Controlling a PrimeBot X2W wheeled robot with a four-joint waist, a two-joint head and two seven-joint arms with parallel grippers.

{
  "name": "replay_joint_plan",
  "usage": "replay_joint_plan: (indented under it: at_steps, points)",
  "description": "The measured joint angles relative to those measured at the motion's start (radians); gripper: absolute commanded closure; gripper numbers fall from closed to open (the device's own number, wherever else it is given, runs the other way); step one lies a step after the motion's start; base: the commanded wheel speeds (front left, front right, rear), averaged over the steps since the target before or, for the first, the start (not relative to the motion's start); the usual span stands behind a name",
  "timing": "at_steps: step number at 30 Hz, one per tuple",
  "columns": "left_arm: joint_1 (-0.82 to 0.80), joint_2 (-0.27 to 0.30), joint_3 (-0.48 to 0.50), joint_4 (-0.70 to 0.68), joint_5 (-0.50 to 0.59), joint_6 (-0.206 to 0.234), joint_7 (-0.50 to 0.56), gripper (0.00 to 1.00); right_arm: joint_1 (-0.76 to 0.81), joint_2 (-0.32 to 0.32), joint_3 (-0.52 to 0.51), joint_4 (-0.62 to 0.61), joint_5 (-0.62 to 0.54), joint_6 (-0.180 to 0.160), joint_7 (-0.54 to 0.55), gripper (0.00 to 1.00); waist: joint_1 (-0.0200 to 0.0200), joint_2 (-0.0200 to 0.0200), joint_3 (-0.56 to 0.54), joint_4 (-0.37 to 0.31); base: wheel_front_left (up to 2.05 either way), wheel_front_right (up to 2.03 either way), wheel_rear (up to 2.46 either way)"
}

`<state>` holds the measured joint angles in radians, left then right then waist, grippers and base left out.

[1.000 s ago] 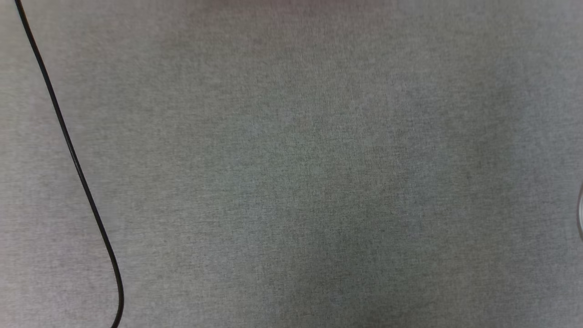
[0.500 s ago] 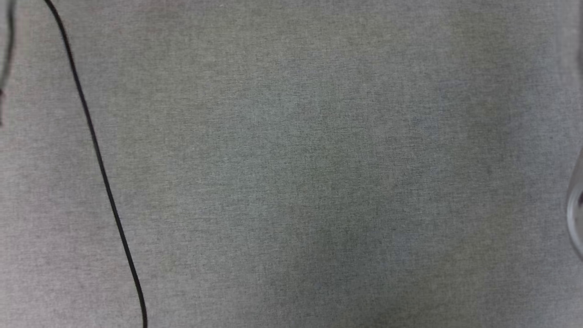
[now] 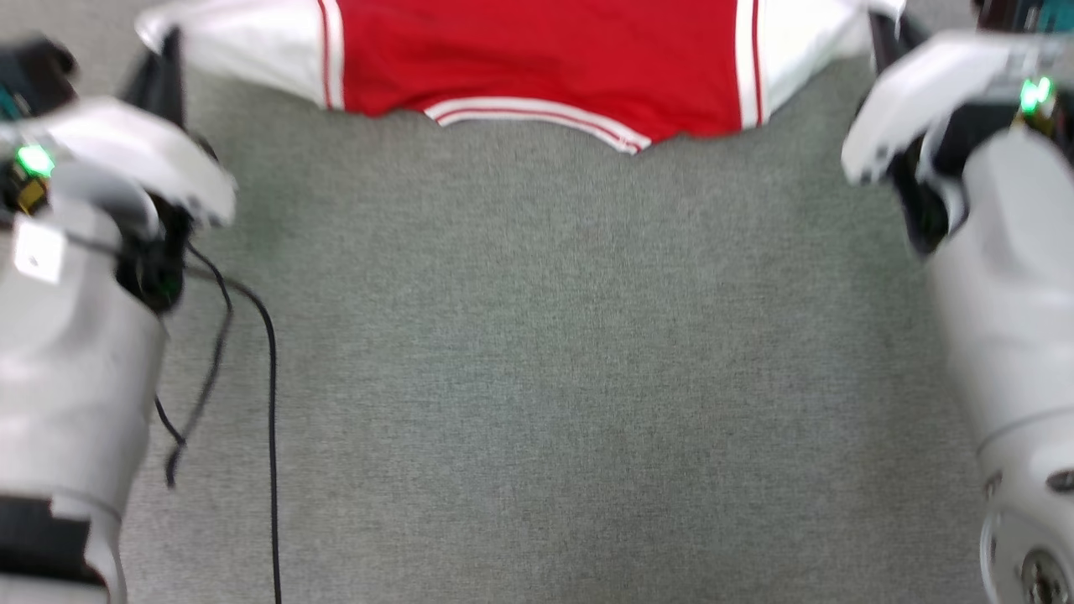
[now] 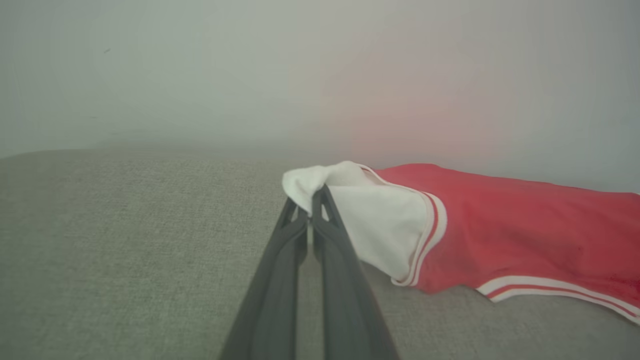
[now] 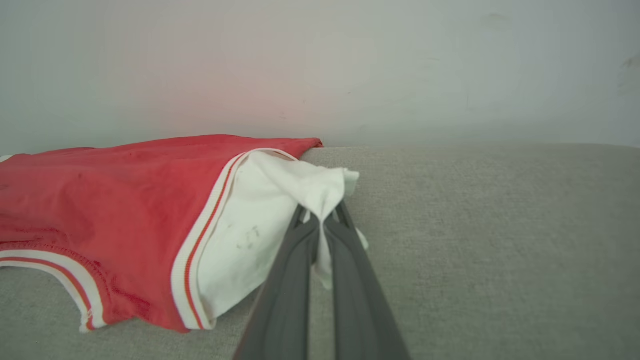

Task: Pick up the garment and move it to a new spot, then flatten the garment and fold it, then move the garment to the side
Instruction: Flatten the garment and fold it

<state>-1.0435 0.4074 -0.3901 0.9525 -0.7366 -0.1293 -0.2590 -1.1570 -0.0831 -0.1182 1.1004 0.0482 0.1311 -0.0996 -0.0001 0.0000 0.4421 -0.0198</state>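
**At the garment's (image 3: 545,59) two sleeve tips: both my grippers nipped shut on white cloth**

At the garment's left sleeve (image 4: 370,225), my left gripper (image 4: 306,210) has its two dark fingers pressed together, with only a sliver of gap lower down. The sleeve's tip is bunched between the fingertips and rises to a small peak there. At the garment's right sleeve (image 5: 260,220), my right gripper (image 5: 320,215) is closed the same way. A fold of white cloth is caught at its tips, and a narrow flap hangs down between the fingers. That sleeve carries a few faint dark marks (image 5: 247,237).

Between my two grips the garment is stretched out sideways. Its red body is in the middle, and a red-and-white striped band runs where each sleeve joins it. The striped neck trim (image 3: 537,113) is on the edge of the garment nearest me.

Under the garment is a grey cloth surface (image 3: 545,377), and the red body lies on it. Just behind the garment a pale wall (image 4: 200,75) stands, tinged pink above the red cloth.

On my side of the garment, my pale left forearm (image 3: 67,369) and right forearm (image 3: 1015,319) come in from either side, each wrist showing a green light. Well apart from the garment, beside my left forearm, a black cable (image 3: 270,377) trails across the grey cloth.
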Motion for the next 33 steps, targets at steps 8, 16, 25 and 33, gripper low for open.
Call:
replay_joint_plan:
  at_steps: [8,16,25,33]
  points:
    - [0.322,-0.009,0.108,-0.179,0.040,0.006,-0.002,1.00,0.252,-0.027,0.049,0.002,0.082,0.000,-0.077,1.00,-0.0001,0.0000,-0.133,0.013,0.00,0.00,0.00]
    - [0.623,-0.039,0.210,-0.353,0.115,0.035,-0.002,1.00,0.500,-0.064,0.075,-0.111,0.192,0.000,-0.099,1.00,-0.0002,0.0000,-0.267,0.027,0.00,0.00,0.00]
    - [0.956,-0.069,0.295,-0.599,0.181,0.104,-0.002,1.00,0.845,-0.071,0.033,-0.393,0.221,0.001,-0.040,1.00,-0.0002,0.0000,-0.373,0.028,0.00,0.00,0.00]
    - [1.175,-0.079,0.293,-0.757,0.196,0.169,0.017,1.00,1.169,-0.014,-0.058,-0.769,0.151,0.001,0.127,1.00,-0.0002,0.0000,-0.439,0.034,0.00,0.00,0.00]
